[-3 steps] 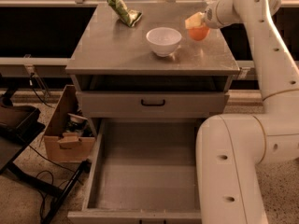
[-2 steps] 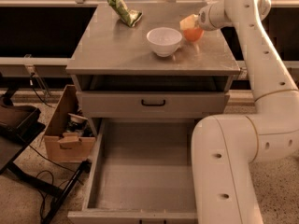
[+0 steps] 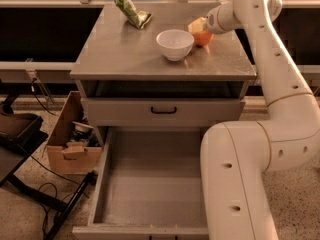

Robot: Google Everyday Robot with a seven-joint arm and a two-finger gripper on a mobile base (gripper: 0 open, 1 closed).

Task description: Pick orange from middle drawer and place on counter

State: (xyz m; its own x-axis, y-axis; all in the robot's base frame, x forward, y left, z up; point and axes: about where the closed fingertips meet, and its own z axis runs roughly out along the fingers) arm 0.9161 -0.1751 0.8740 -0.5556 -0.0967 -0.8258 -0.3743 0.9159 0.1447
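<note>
The orange [image 3: 204,38] is at the back right of the grey counter [image 3: 125,51], just right of the white bowl [image 3: 175,43]. My gripper [image 3: 198,28] is at the orange from above and the right, fingers opening around it. Whether the orange touches the counter is unclear. The middle drawer [image 3: 150,184] is pulled out wide below, with a bare bottom. My white arm [image 3: 280,84] arches over the cabinet's right side.
A green snack bag [image 3: 132,11] lies at the counter's back left. The upper drawer front with a black handle [image 3: 163,110] is shut. A cardboard box [image 3: 70,144] with clutter and cables stands on the floor to the left. My arm's base [image 3: 235,184] stands beside the open drawer.
My gripper has moved left and down with the orange, from the counter's right edge to beside the white bowl.
</note>
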